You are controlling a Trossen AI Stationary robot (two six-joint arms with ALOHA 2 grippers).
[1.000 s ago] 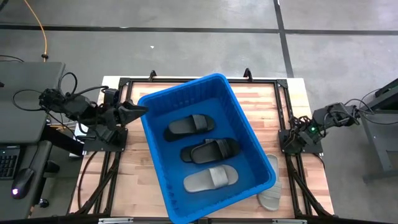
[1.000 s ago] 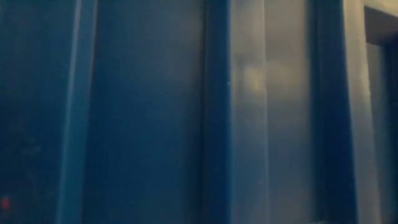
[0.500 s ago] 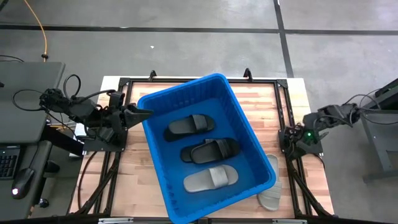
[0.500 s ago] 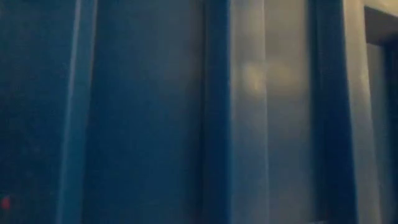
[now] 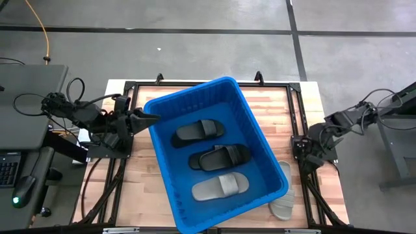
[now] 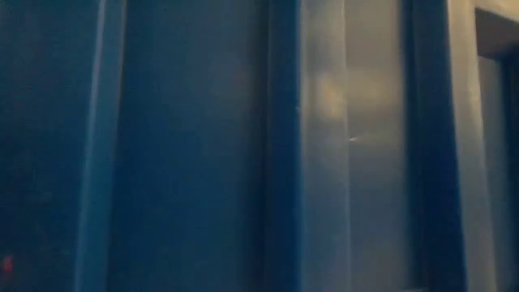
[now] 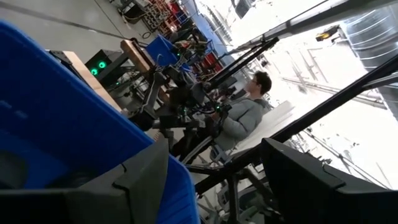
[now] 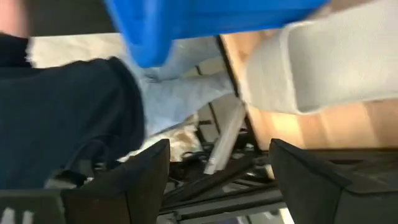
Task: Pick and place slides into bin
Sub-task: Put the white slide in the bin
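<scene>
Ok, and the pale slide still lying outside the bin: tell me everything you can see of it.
The pale grey-white slide lies flat on the wooden table, at the bin's near right corner, and looks matte and rubbery. From above, the bin's rim hides part of it; whether the two touch cannot be told. In the right wrist view it shows as a broad pale shape on the wood under the blue rim. The right gripper is open and apart from it.
</scene>
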